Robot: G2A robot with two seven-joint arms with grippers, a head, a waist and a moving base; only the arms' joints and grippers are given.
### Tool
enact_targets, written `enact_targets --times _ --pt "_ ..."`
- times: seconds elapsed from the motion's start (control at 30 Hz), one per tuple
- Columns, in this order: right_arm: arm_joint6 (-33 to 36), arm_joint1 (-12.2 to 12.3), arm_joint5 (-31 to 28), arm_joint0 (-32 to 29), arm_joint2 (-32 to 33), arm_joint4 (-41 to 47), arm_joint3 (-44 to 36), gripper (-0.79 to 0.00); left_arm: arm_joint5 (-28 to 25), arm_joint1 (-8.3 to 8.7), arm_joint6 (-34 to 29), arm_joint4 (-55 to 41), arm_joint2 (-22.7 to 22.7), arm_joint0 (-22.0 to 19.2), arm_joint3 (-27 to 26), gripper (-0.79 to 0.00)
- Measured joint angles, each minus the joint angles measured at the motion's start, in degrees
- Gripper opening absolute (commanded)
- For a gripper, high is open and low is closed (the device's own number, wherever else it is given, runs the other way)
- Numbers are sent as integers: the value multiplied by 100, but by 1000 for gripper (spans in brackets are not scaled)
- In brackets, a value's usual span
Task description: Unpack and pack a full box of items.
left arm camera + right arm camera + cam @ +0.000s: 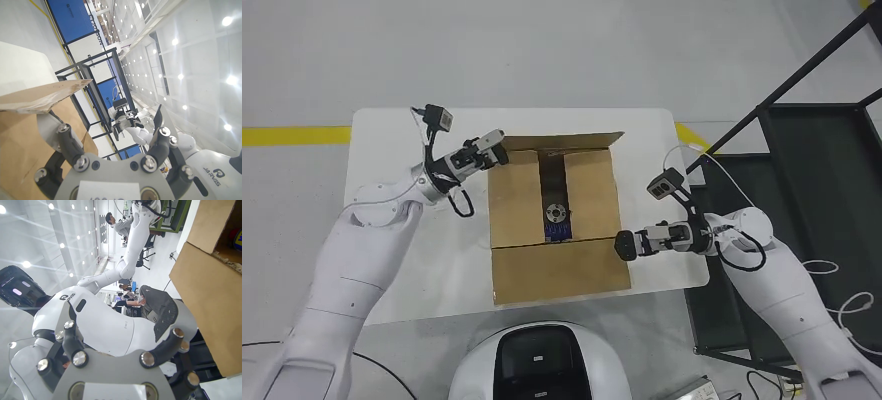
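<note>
**Two sets of jaws wide open at one half-shut box**

Both grippers sit right at the cardboard box [587,200], which stands about mid-way on the white counter [392,135]. The left gripper [493,150] is at the far left corner, jaws spread wide with nothing between them. In its wrist view one finger [47,123] sits just under the raw edge of the raised far flap [47,94]; can't tell if they actually touch. The right gripper [624,245] is just beside the box's right wall near the front corner, jaws also apart and holding nothing. Its dark ribbed pad [164,311] is next to the cardboard, contact or not I can't say.

On the box, the two side flaps lie nearly flat with a dark slot between them, and the near flap [560,270] folds out toward the robot. Through the slot there's a round metal top [556,211] with something blue [556,232] just nearer. From the right wrist, a blue-and-yellow printed item [238,237] peeks from under a flap, lettering cut off.

As for writing, a white label [109,189] sits on the left gripper's base with its print cropped. The blue wall panels [75,24] carry dark lettering.
</note>
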Motion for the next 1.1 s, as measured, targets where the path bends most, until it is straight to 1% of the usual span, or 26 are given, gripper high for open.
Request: enact_targets --times 0.13,0.17,0.63,0.7,0.8,0.9,1.03,1.1 --pt "47 -42 47 15 8 -49 58 0 41 -138 234 18 219 -432 410 0" --pt "54 -46 55 17 6 -56 64 0 41 -158 263 33 255 -483 462 0" --pt "55 -45 55 17 5 -56 64 0 38 -164 270 38 268 -497 479 0" --pt "55 -45 55 17 5 -56 64 0 127 -165 374 124 254 -511 434 0" --pt "55 -45 55 17 5 -56 64 0 388 -193 755 421 259 -645 413 0" --pt "55 -45 55 17 5 -56 64 0 681 -278 1184 590 359 -882 701 0" --pt "55 -45 55 17 5 -56 64 0 1031 -471 1650 726 659 -1296 1367 0" --pt "55 -45 55 17 5 -56 64 0 1143 -569 1754 803 827 -1461 1672 0"
